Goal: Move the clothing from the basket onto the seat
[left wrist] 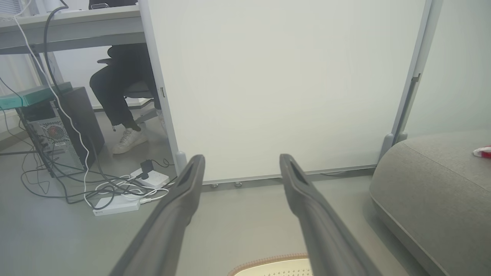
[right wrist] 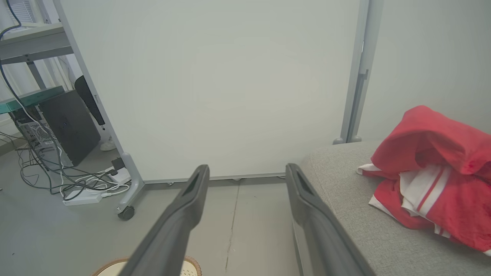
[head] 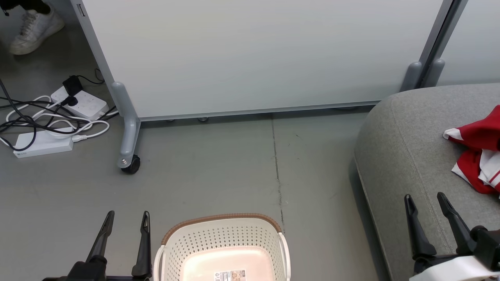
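Claws: left claw [head: 128,214] and right claw [head: 425,197] are both released. Their fingers are spread wide with nothing between them, tips pointing away from the robot.
Between the claws: the basket [head: 220,217] stands on the floor, just to the right of the left claw and well to the left of the right claw. It is white and perforated, with a brown rim.
Inside the basket: the part in view has a bare pale bottom with a printed label [head: 230,275]. Its near end is cut off by the picture's edge.
Under the right claw: the seat [head: 406,148], a large grey cushion. The right claw hangs over its near left edge.
Clothing: the clothing [head: 478,156] — red with white stripes — lies crumpled on the seat. It is ahead of and to the right of the right claw, apart from its fingertips, and far to the right of the left claw.
Progress: looks done or nearly so — a garment is on the seat and none can be seen in the basket. Only the basket's hidden near end is left to check.
Farther out: ahead of both claws, grey floor [head: 215,168], then a pale rolling partition [head: 254,50]. Ahead-left of the left claw are power strips [head: 80,102] with cables and a person's white shoe [head: 35,29].
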Controlling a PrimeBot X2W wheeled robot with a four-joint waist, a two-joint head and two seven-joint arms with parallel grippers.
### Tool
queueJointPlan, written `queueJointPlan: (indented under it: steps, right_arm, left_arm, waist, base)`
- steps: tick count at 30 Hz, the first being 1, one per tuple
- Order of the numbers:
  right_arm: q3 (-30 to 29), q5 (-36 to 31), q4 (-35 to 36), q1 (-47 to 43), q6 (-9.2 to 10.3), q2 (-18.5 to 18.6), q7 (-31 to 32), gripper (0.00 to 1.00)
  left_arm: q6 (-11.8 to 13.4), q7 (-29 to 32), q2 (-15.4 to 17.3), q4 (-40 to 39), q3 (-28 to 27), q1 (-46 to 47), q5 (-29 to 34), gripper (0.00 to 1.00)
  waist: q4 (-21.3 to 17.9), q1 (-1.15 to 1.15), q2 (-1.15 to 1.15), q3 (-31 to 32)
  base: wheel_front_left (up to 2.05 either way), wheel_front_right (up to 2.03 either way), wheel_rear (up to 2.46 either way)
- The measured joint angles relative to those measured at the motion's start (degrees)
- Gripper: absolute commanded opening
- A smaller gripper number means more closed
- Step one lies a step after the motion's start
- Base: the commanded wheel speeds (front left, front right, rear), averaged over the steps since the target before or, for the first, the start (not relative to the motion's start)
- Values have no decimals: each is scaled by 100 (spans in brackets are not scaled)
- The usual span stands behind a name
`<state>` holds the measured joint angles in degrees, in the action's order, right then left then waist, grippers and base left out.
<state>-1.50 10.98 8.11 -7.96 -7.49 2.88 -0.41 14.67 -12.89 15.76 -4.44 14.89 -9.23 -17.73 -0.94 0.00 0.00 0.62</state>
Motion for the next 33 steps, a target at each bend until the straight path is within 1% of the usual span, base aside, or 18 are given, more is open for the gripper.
queueJointPlan:
  steps: [19, 31, 32, 33]
  right_arm:
    - [13, 10, 16, -82, 0, -1, 43, 100]
    - [20, 60, -9, -81, 0, -1, 42, 100]
    - [19, 67, -10, -81, 0, -2, 41, 0]
    - [22, 66, -37, -83, 0, -8, 41, 0]
  left_arm:
    - [63, 48, -2, 194, -15, 4, -75, 100]
    - [194, 136, -14, 202, 23, 14, -76, 100]
    - [204, 137, -13, 201, 20, 16, -76, 0]
    - [202, 135, -26, 231, 25, 12, -76, 0]
  waist:
    - [41, 0, 0, 33]
    - [33, 0, 0, 28]
    - [37, 0, 0, 28]
    - [38, 0, 0, 29]
  base:
    - [0, 0, 0]
    - [0, 0, 0]
    - [0, 0, 0]
    - [0, 0, 0]
